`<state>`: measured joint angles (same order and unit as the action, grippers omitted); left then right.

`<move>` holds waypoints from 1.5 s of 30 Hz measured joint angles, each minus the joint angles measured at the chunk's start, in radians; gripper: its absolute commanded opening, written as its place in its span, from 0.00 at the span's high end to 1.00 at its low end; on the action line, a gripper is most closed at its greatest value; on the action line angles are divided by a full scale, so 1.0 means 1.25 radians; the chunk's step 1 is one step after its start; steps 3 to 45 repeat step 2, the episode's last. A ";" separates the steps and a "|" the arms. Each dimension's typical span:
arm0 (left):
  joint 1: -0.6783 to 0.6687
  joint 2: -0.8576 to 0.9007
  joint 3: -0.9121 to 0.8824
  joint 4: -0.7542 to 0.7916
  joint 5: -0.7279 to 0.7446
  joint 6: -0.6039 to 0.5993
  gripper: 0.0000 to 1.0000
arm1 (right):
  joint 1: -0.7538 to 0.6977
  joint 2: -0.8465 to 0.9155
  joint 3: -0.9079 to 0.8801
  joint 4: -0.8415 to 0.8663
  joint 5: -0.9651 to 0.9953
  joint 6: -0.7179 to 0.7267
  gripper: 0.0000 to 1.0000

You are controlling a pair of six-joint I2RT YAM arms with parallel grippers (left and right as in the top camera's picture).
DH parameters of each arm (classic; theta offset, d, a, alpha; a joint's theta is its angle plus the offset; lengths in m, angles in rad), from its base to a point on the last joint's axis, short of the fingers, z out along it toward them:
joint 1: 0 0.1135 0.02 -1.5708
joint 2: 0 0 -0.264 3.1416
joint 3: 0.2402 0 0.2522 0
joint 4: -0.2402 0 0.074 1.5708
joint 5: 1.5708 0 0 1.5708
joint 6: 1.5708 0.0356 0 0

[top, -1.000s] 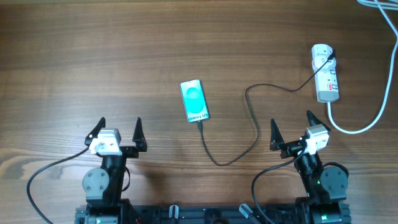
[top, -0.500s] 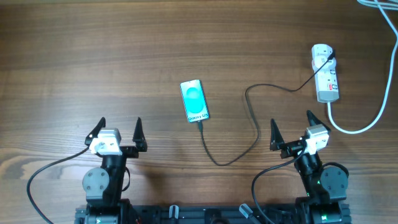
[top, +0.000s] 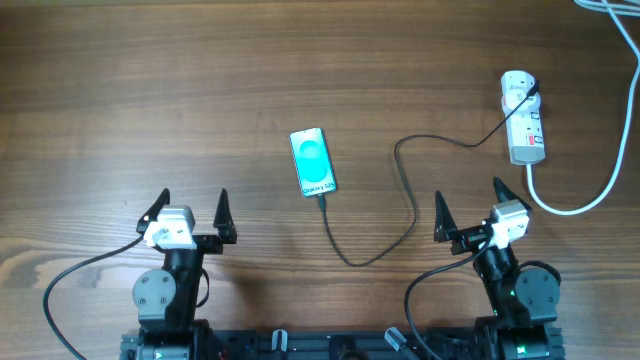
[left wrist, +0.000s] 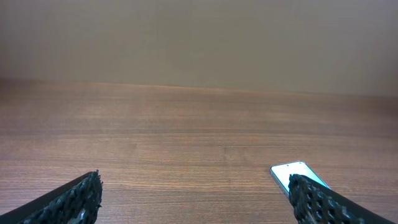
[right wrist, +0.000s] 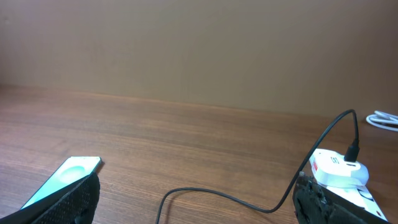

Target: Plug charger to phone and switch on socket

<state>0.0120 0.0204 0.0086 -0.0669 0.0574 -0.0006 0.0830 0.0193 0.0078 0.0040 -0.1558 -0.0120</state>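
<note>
The phone [top: 312,162] lies flat mid-table, turquoise screen up, white text at its near end. It also shows in the left wrist view [left wrist: 297,175] and the right wrist view [right wrist: 65,177]. The thin black charger cable [top: 405,190] runs from the phone's near end, where its tip sits, loops right and up to the white socket strip [top: 523,118], seen too in the right wrist view [right wrist: 339,171]. My left gripper [top: 191,212] is open and empty near the front left. My right gripper [top: 467,207] is open and empty near the front right, beside the cable loop.
A thick white cord [top: 600,195] curves from the socket's near end toward the right table edge and up to the far right corner. The cable loop [right wrist: 217,196] lies just left of my right gripper.
</note>
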 measured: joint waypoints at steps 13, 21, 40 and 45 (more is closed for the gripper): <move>0.000 0.000 0.000 0.000 0.000 0.000 0.00 | 0.000 0.000 0.000 0.000 0.000 0.000 0.00; 0.000 0.000 0.000 0.000 0.000 0.000 0.00 | 0.000 0.000 0.000 0.000 0.000 0.000 0.00; 0.000 0.000 0.000 0.000 0.000 0.000 0.00 | 0.000 0.000 0.000 0.000 0.000 0.000 0.00; 0.000 0.000 0.000 0.000 0.000 0.000 0.00 | 0.000 0.000 0.000 0.000 0.000 0.000 0.00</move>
